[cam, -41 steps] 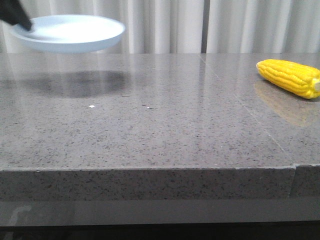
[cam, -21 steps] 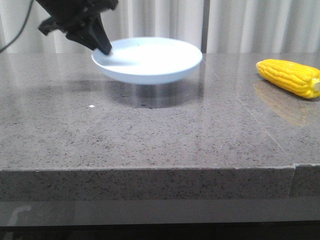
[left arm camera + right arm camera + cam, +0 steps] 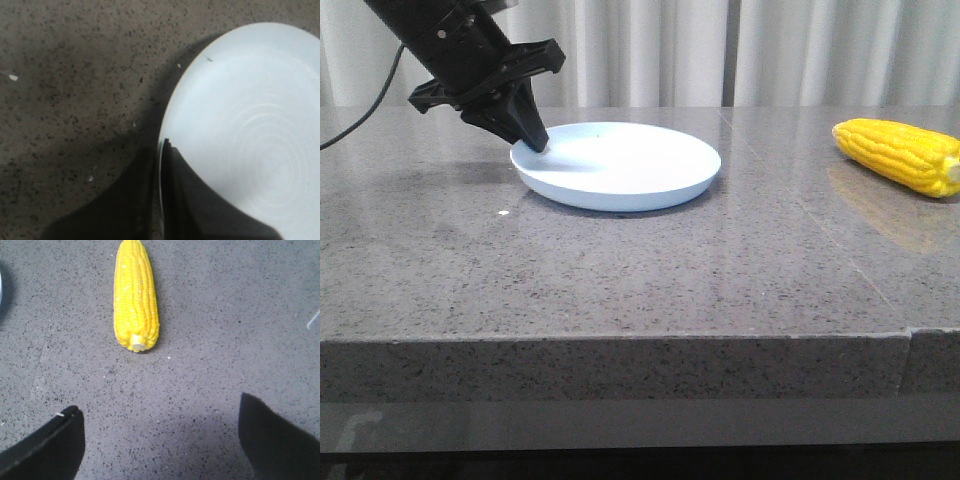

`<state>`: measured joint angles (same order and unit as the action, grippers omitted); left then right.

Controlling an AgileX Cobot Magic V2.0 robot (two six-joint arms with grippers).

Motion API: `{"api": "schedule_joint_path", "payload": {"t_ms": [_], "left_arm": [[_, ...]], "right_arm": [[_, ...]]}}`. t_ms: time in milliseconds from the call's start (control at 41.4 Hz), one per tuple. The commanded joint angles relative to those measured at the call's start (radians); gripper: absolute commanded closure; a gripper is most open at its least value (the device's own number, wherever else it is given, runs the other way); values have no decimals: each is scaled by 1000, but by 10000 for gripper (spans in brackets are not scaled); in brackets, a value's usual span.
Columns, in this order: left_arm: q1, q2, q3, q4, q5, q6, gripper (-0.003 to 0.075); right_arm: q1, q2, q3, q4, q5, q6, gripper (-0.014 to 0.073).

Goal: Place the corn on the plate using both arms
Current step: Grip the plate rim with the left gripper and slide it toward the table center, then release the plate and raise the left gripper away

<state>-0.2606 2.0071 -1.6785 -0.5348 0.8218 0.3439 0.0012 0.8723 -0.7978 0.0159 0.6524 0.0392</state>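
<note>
Lowered onto the table [image 3: 620, 290], the plate [image 3: 620, 165] stays pinched by the left gripper [image 3: 535, 142]; the corn [image 3: 900, 155] apparently points stub-first toward the spread right gripper [image 3: 160, 440].

even, fairly bright overhead light. the polished table [image 3: 650, 270] shows soft glare and a faint yellow reflection below the corn [image 3: 900, 155]. the left hand [image 3: 162, 200] is a dark, blurred mass in its wrist view; the plate [image 3: 250, 130] is slightly overexposed.

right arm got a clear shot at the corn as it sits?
Probably yes. The right gripper is open with the corn lying alone on the bare table ahead of its fingers. The plate and left gripper are well off to the side.
</note>
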Motion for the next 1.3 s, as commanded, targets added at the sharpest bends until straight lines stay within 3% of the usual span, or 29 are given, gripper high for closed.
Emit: {"api": "schedule_joint_path", "payload": {"t_ms": [0,97,242,411,532,870,1015,1281], "left_arm": [[-5,-54,-34,-35,-12,2,526],[-3,-56,-36,-25,-9,2,383],[14,-85,-67,-16,33,2,292],[11,-186,-70,16,42,0,289],[-39,-276,-70,122,78,-15,289],[-295,-568,110,658,89,-308,290],[-329,-708,262,672,60,-384,290],[-329,-959,549,621,-45,-384,290]], "right_arm": [[-1,-2,-35,-5,-72,-9,-53],[-1,-2,-35,-5,-72,-9,-53],[-1,-2,-35,-5,-72,-9,-53],[-1,-2,-35,-5,-72,-9,-53],[-1,-2,-35,-5,-72,-9,-53],[-1,-2,-35,-5,-72,-9,-53],[-1,-2,-35,-5,-72,-9,-53],[-1,-2,-35,-5,-82,-9,-53]]}}
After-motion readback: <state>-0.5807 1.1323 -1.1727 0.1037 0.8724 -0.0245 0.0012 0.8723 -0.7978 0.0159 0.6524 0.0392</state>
